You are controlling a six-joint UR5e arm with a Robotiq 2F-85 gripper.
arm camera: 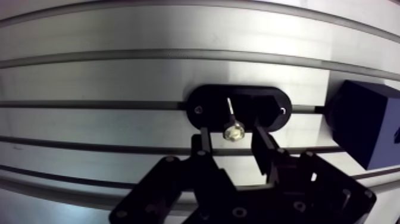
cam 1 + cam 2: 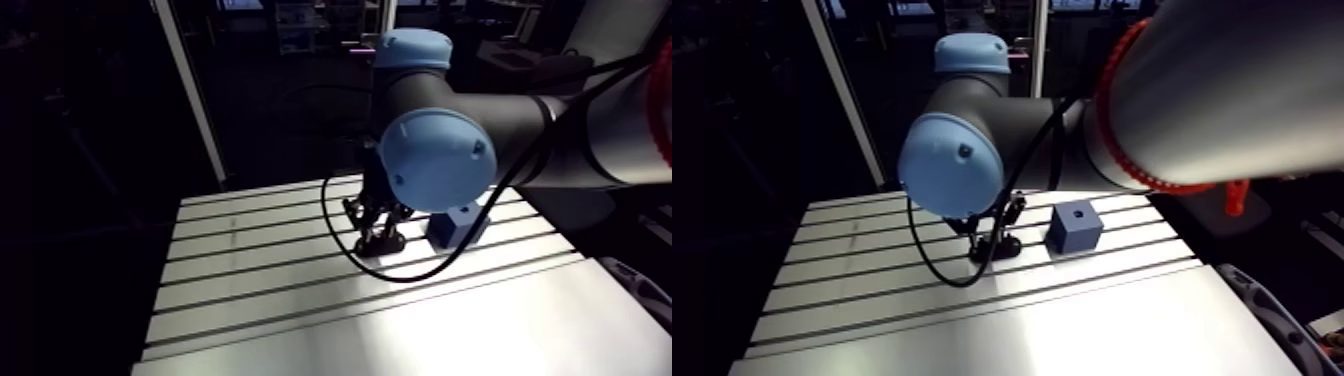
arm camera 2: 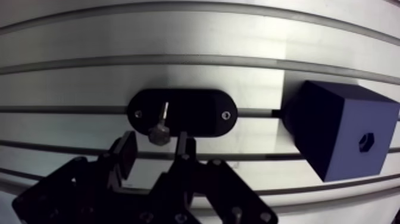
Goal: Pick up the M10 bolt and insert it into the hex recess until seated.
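The M10 bolt [image 1: 233,130] sits on a black oval holder [image 3: 196,113] on the counter [image 1: 119,77]. Its bright hex head is at the holder's near edge. The thin shank runs away from the head toward twelve o'clock, taking the direction ahead of the wrist as twelve. I cannot tell whether it stands in the holder or lies across it.

The fingers [image 1: 263,146] are spread and straddle the head, one at its nine o'clock and one at its three o'clock. A gap shows on each side, so they are not holding the bolt or anything else. Their tips reach down level with the holder's near edge.

At three o'clock from the holder, just beside its rounded end, stands a dark blue block [image 3: 339,128]. The hex recess [image 3: 366,142] is a small dark hole in the face of the block turned toward the wrist camera.

In the arm view the block lies at about three o'clock from the lowered wrist. Holder and block sit across the same run of counter slots.
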